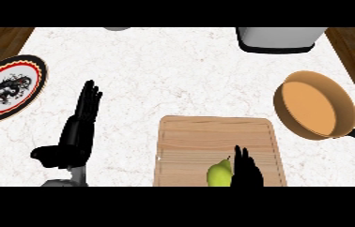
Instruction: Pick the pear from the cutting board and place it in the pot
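Across the whole frame lies a white marbled counter (pixel 187 76), with dark wood showing at the upper corners. In the lower middle sits a pale wooden board (pixel 208 137), running down to the bottom edge. At the right, level with the middle of the frame, an orange pot (pixel 313 104) sits tilted toward the viewer, its inside plain to see and close beside the board's upper right corner. At the left edge a plate (pixel 21 85) with a dark rim and a red and black pattern is partly cut off. At the upper right a grey, box-like thing (pixel 281 37) on a dark base is cut off by the top. The left hand (pixel 78 127) rests at the lower left, fingers straight and pointing up, thumb out to the side, holding nothing. The right hand (pixel 246 170) shows at the bottom of the board, fingers up and touching the pear's right side; its grip cannot be told. The yellow-green pear (pixel 219 174) stands on the board's lower edge.
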### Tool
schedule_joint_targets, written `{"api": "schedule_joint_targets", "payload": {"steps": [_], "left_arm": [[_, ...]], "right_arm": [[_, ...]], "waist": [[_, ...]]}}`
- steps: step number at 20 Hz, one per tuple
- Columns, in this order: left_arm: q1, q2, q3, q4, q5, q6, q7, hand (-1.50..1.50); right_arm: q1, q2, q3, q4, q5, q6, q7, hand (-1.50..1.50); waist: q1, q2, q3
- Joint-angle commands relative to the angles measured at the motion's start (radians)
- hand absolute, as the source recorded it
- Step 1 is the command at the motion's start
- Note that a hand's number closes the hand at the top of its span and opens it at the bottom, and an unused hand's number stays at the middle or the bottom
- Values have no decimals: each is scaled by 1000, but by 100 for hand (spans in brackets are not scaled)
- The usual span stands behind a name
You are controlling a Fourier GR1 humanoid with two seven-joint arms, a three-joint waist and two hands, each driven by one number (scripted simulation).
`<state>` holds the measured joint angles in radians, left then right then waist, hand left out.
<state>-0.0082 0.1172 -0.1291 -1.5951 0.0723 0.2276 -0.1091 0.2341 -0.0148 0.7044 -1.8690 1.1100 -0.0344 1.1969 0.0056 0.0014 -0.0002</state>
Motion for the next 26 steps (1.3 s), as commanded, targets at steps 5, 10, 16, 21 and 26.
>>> {"api": "schedule_joint_targets", "payload": {"steps": [5, 10, 16, 21, 26], "left_arm": [[44, -13, 3, 10, 2, -22, -57, 0], [40, -45, -24, 24, -41, 8, -64, 0], [-57, -24, 24, 44, -18, -15, 11, 0], [28, -29, 34, 52, -7, -47, -68, 0], [27, -21, 15, 1, -23, -42, -23, 0]], "right_arm": [[-72, 14, -51, 98, -57, -68, 154, -150], [-84, 14, -30, 162, 65, -74, 92, 150], [-107, 14, -44, 155, 128, -85, 66, 150], [-140, 14, -2, 196, 140, -121, 92, 150], [-170, -17, 100, 120, 201, 39, -137, 150]], "waist": [[0, 0, 0], [-5, -2, 0], [-10, -2, 0], [-5, -1, 0], [0, -3, -1]]}}
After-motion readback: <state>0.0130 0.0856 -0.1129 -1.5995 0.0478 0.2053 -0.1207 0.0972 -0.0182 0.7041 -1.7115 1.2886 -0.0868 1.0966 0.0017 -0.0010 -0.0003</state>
